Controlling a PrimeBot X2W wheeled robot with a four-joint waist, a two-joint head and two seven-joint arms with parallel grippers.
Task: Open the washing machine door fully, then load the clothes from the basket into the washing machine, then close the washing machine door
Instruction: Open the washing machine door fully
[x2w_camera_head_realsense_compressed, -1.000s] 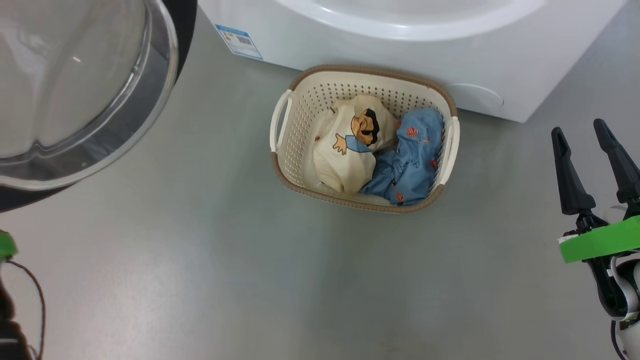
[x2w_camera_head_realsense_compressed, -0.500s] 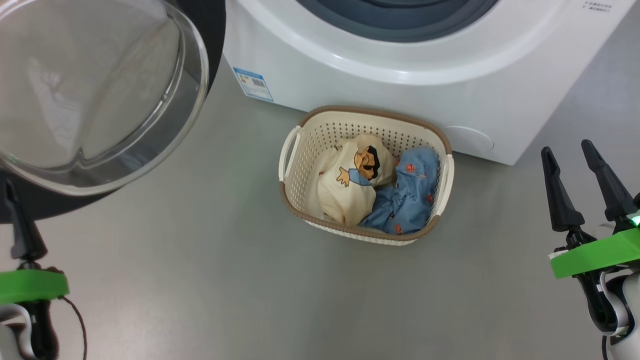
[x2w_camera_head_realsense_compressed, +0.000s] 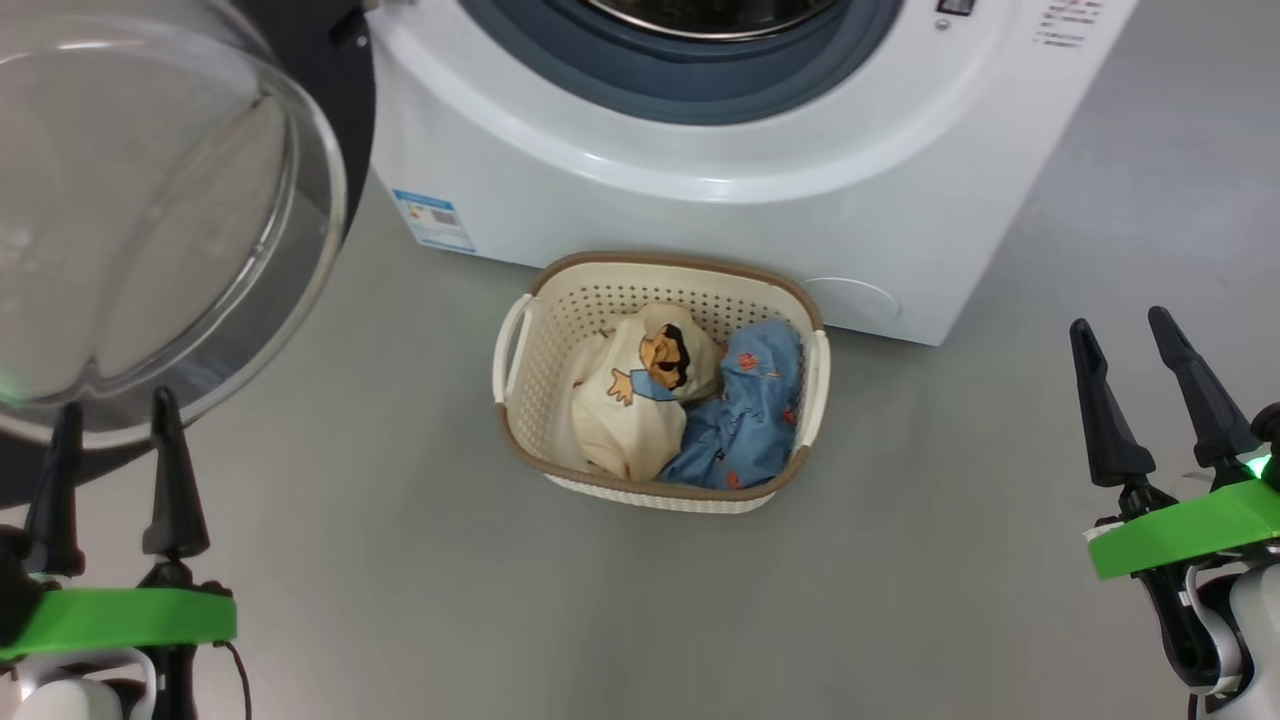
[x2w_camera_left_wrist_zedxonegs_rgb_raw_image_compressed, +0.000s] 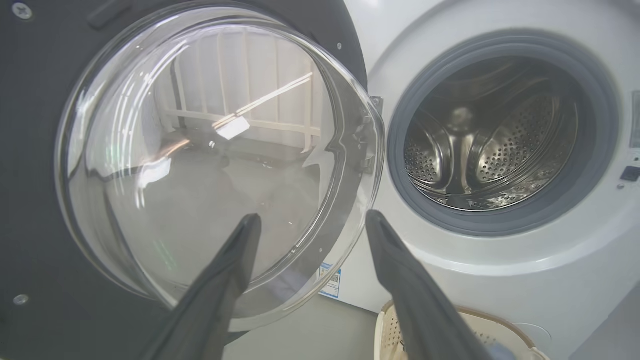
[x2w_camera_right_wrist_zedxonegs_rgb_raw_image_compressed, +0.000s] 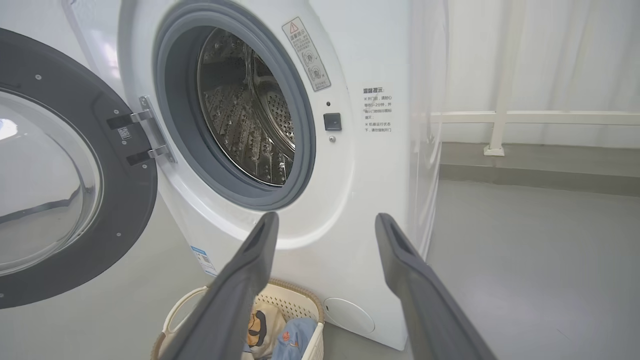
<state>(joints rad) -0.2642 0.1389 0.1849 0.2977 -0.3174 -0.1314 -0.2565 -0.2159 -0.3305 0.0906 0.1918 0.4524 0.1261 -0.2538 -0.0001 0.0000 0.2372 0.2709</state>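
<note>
**Both grippers spread, door open, clothes in basket**

Two grippers in the head view, neither holding anything. Our left gripper (x2w_camera_head_realsense_compressed: 115, 403) is at lower left with its fingers apart. Its tips line up with the lower edge of the washing machine door (x2w_camera_head_realsense_compressed: 150, 200); we can't tell whether they touch it. Our right gripper (x2w_camera_head_realsense_compressed: 1118, 320) is at lower right, fingers likewise apart, over the bare grey floor (x2w_camera_head_realsense_compressed: 500, 600) and well apart from the basket (x2w_camera_head_realsense_compressed: 660, 258).

The door is swung out to the left of the washing machine (x2w_camera_head_realsense_compressed: 700, 230), with its clear glass bowl facing us. The opening is uncovered. From the left wrist we see the perforated steel drum (x2w_camera_left_wrist_zedxonegs_rgb_raw_image_compressed: 490, 150) inside the blue-grey rubber ring (x2w_camera_left_wrist_zedxonegs_rgb_raw_image_compressed: 500, 225). A blue label (x2w_camera_head_realsense_compressed: 432, 220) sits at the machine's lower left corner.

The basket stands on the floor close against the machine's front, below the opening; contact we can't tell. It holds a cream garment (x2w_camera_head_realsense_compressed: 625, 430) with a cartoon print, and a blue garment (x2w_camera_head_realsense_compressed: 745, 420) lies against that one's right side.
</note>
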